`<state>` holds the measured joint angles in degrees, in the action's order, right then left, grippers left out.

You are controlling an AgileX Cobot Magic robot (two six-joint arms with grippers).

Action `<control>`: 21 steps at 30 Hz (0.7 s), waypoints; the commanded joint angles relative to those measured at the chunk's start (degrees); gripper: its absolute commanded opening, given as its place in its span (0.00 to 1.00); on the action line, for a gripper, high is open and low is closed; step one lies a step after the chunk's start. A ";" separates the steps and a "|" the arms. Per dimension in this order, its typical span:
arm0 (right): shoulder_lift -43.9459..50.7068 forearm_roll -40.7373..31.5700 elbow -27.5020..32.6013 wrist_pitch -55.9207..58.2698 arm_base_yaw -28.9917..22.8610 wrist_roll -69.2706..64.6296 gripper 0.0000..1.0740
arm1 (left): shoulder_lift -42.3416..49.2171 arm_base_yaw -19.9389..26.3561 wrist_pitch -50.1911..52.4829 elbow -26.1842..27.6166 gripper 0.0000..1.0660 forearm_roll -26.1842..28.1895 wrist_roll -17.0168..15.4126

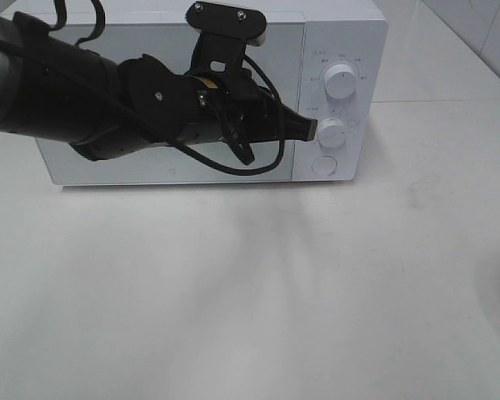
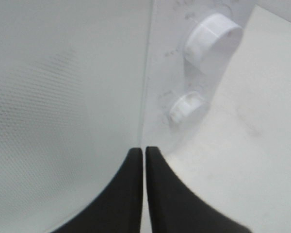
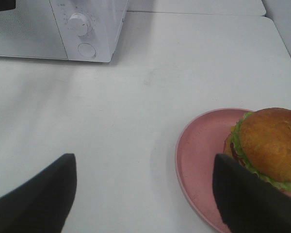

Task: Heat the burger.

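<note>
While left fingers (image 2: 144, 160) press together at the smooth microwave (image 1: 175, 167), right fingers (image 3: 68, 174) spread beside the glossy burger (image 3: 271, 141).

Open table in front, microwave face blocked by the left arm

The left arm (image 1: 108, 100) stretches across the microwave (image 1: 342, 33) door, its left gripper (image 1: 310, 128) closed, tips at the seam between door and control panel, beside the lower knob (image 1: 332, 132); the upper knob (image 1: 341, 81) and round button (image 1: 324, 165) stand uncovered. In front of the microwave the white table (image 1: 233, 292) lies bare and passable. By the wide-open right gripper (image 3: 144, 194), the pink plate (image 3: 196, 155) carrying the burger (image 3: 269, 143) takes that stretch of table.
</note>
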<state>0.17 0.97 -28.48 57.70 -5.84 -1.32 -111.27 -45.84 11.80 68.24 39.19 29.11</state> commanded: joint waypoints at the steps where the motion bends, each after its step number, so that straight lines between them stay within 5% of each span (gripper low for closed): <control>1: 1.66 0.00 -0.06 -0.57 0.52 0.46 0.71 | 1.49 -0.17 -8.42 0.57 0.21 0.34 0.34; 2: 1.66 0.00 -0.06 -0.57 0.52 0.46 0.71 | 1.49 -0.17 -8.42 0.57 0.21 0.34 0.34; 3: 1.66 0.00 -0.06 -0.57 0.52 0.46 0.71 | 1.83 -0.17 -13.46 0.57 0.45 0.34 0.34; 4: 1.66 0.00 -0.06 -0.57 0.52 0.46 0.71 | 1.83 -0.17 -13.46 0.57 0.45 0.34 0.34; 5: 1.66 0.00 -0.06 -0.57 0.52 0.46 0.71 | 2.01 -0.17 -17.65 0.57 0.75 0.34 0.23; 6: 1.66 0.00 -0.06 -0.57 0.52 0.46 0.71 | 2.41 -0.17 -22.46 0.57 0.89 0.06 0.06; 16: 1.66 0.00 -0.06 -0.57 0.52 0.46 0.71 | 6.25 -0.06 -42.69 0.57 0.93 -8.71 -0.69; 20: 1.66 0.00 -0.06 -0.57 0.52 0.46 0.71 | 7.85 0.29 -48.41 0.57 0.93 -11.63 -3.90; 21: 1.66 0.00 -0.06 -0.57 0.52 0.46 0.71 | 8.77 0.69 -52.25 0.57 0.92 -13.64 -7.96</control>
<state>0.17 0.97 -28.48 57.70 -5.84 -1.32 -103.13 -45.26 -38.90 68.35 26.18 22.69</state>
